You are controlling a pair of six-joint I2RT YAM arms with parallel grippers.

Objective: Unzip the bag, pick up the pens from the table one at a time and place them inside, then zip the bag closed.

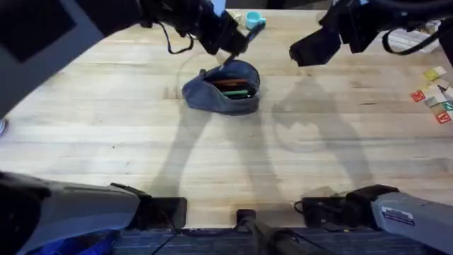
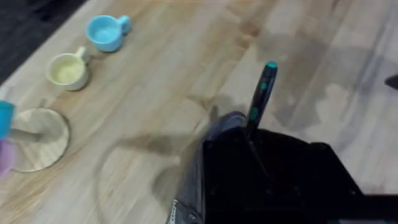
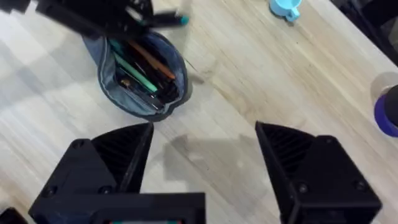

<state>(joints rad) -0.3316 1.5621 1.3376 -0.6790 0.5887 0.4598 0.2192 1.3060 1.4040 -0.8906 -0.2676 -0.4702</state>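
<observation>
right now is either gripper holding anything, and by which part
The left gripper holds a dark pen by its middle, over the open bag. The right gripper is open and empty.

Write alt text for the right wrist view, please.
An open blue-grey bag lies on the wooden table, with an orange pen and green and dark ones inside. The left gripper hovers at its rim holding a dark pen; the right gripper hangs open nearby, empty.
</observation>
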